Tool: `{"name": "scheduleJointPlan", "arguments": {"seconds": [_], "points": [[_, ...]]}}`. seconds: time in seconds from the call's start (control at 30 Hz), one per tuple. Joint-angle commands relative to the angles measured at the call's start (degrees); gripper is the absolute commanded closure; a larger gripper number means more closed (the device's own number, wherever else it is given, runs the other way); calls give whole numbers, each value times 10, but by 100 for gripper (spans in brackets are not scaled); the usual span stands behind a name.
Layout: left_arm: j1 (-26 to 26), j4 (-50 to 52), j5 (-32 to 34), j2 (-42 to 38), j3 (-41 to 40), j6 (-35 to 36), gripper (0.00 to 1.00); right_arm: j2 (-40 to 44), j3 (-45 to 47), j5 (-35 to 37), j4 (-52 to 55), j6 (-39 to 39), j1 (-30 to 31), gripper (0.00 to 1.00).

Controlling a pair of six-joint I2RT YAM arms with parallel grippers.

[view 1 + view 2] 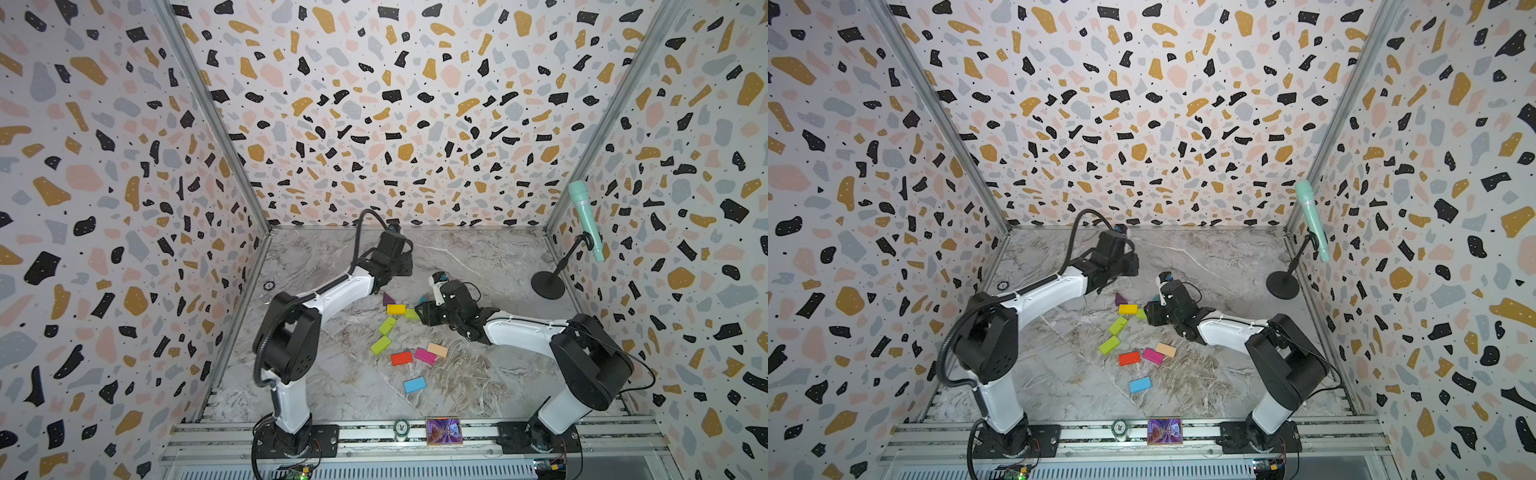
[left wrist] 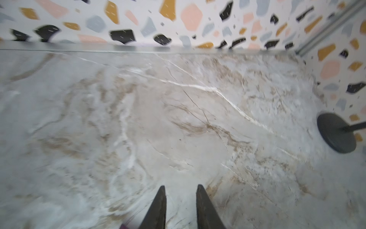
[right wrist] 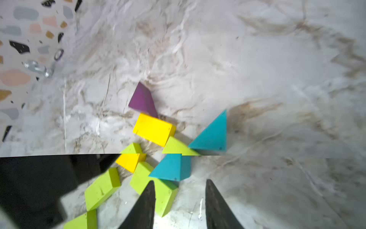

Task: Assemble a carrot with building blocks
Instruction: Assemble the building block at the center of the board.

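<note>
The building blocks lie mid-table in both top views. A purple triangle (image 1: 388, 298) touches a yellow block (image 1: 395, 309), with a lime block (image 1: 411, 314) beside it and a teal triangle (image 1: 423, 298) half hidden behind my right gripper (image 1: 419, 313). Two more lime blocks (image 1: 387, 325) trail nearer. Red (image 1: 401, 358), magenta (image 1: 425, 356), tan (image 1: 437, 349) and light blue (image 1: 414, 385) blocks lie apart. My right gripper (image 3: 179, 180) is open over the lime block (image 3: 158, 190), just short of the teal triangle (image 3: 170, 166), holding nothing. My left gripper (image 2: 180, 186) is open over bare marble behind the purple triangle.
A black microphone stand (image 1: 548, 284) with a mint microphone (image 1: 584, 216) stands at the back right. A small ring (image 1: 269, 285) lies by the left wall. A picture card (image 1: 444, 430) and a round token (image 1: 401, 428) sit on the front rail. Walls close three sides.
</note>
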State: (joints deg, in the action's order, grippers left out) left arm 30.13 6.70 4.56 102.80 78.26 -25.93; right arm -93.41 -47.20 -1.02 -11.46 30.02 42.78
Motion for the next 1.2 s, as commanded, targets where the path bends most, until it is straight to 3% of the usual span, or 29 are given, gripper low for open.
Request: {"name": "scheduleJointPlan", "arguments": {"seconds": [0.0, 0.2, 0.3, 0.43, 1.17], "points": [[-38, -32, -29, -34, -74, -43, 71, -6, 5, 102, 57, 16, 39, 42], [-67, -56, -59, -75, -161, -46, 71, -49, -6, 95, 57, 44, 65, 55], [-73, -60, -72, -73, -170, -42, 72, -57, -8, 79, 44, 51, 66, 66], [-74, -66, -82, -62, -168, -40, 73, -74, -17, 70, 45, 59, 66, 73], [-75, -81, -104, -26, -167, -42, 73, -121, -41, 66, 22, 76, 45, 74]]}}
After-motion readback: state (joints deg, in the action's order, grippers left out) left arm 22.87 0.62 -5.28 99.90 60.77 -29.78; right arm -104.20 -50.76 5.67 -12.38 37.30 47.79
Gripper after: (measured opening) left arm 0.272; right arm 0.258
